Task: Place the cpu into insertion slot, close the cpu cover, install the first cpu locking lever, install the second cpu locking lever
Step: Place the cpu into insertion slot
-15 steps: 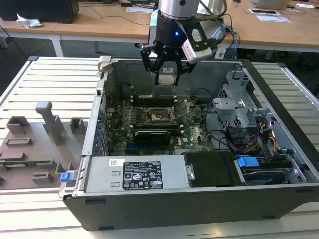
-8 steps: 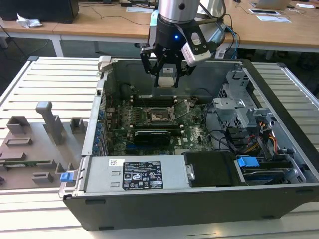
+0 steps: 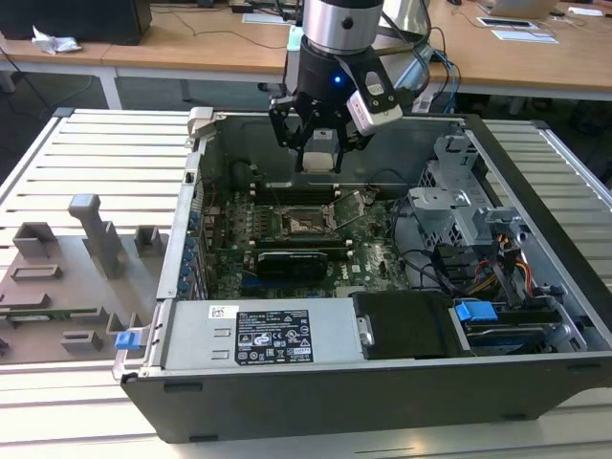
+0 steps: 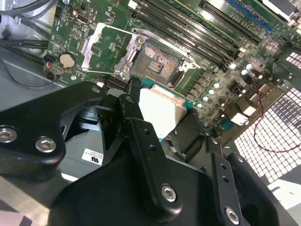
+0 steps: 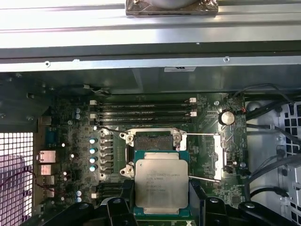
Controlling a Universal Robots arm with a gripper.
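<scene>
My gripper hangs inside the open computer case, shut on the cpu, a flat square chip with a silver-grey top on a green edge. In both wrist views the chip sits between the black fingers. It is held in the air above the motherboard, just short of the insertion slot, whose dark square contact field lies bare. The slot is below and slightly in front of the gripper. The cpu cover is swung open beside the slot, and two thin wire levers stick out along it.
Long black memory slots run beside the socket. A silver power supply box fills the case front, and a drive cage with cables sits on the exterior view's right. A grey fixture board lies outside the case on the left.
</scene>
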